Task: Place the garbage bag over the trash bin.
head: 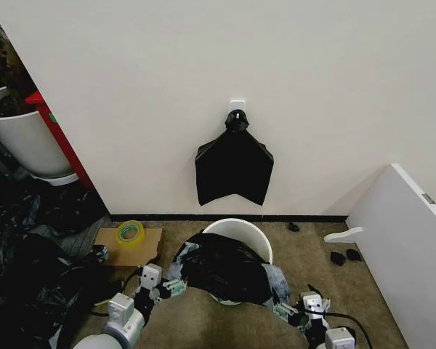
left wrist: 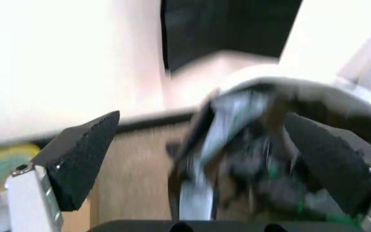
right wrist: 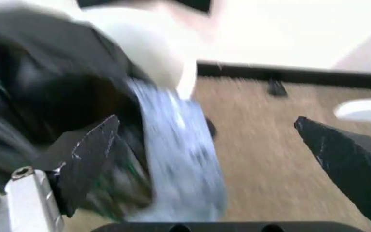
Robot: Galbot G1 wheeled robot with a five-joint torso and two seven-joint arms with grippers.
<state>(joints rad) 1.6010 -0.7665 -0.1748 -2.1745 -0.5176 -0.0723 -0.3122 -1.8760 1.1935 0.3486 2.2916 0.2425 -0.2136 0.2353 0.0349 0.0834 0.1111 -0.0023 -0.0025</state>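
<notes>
Hanging low at either flank of the trash bin [head: 239, 231]: left gripper [head: 176, 285] and right gripper [head: 283, 310], fingers spread wide, gripping nothing. Lying draped over the near rim: garbage bag [head: 225, 269]. Hanging behind on the wall: flat black bundle [head: 233, 166].

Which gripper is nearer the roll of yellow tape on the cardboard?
The left. The left gripper sits at the bag's left edge, just past the cardboard holding the tape. The right gripper is across the bin, at the bag's far side.
</notes>
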